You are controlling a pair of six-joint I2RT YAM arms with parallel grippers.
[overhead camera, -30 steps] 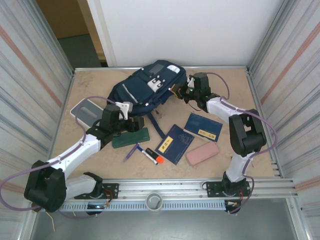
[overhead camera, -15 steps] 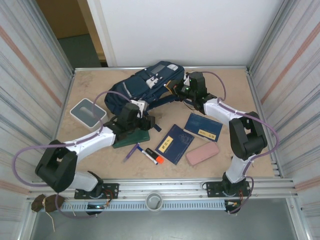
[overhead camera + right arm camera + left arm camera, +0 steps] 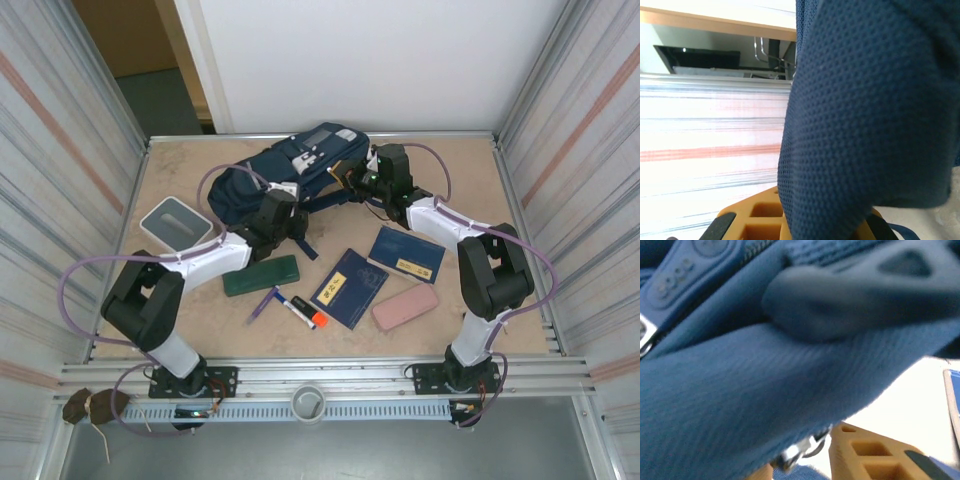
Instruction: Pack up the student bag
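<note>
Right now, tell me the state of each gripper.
Left gripper: against the student bag, open or shut cannot be told.
Right gripper: shut on the student bag's fabric.

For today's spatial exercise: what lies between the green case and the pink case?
In the top view, a dark-blue booklet lies between the green case and the pink case, with an orange-capped marker slightly nearer the front edge.

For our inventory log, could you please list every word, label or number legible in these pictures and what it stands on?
No text is readable.
Yellow label, middle booklet: too small.
Yellow label, right booklet: too small.
Raised marks on a rubber tab of the student bag: blurred.
</note>
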